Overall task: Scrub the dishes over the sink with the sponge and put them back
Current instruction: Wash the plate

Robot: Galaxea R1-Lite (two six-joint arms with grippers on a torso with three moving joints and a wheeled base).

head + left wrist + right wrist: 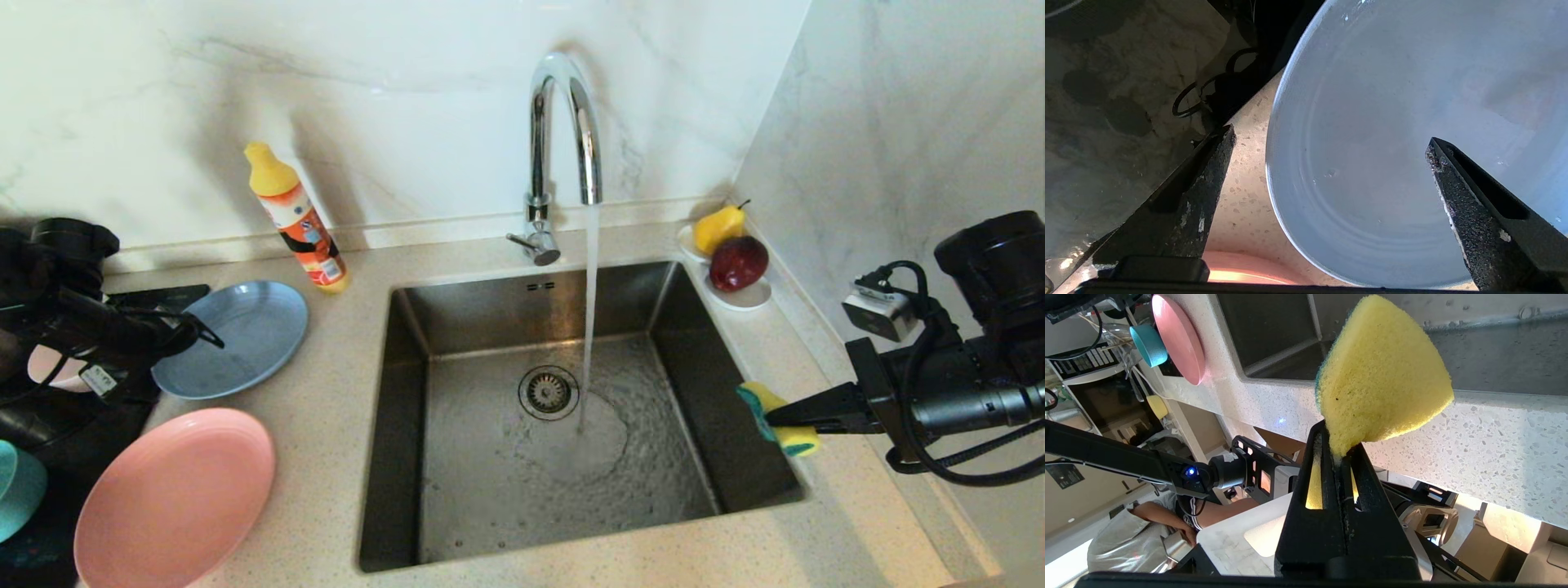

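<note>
At nine o'clock my left gripper (1327, 147) hangs spread wide over the grey-blue plate (233, 336), one finger past its rim; the pink plate (175, 498) lies at seven. I judge I'm reaching to pick up: next, settle lower and pinch the rim. Water runs into the sink (686, 310) at centre. At three, my right gripper (771, 415) clenches the sponge (780, 420) by the sink's edge.

Bright, even light; glare on faucet (563, 122); head view edges bend.
</note>
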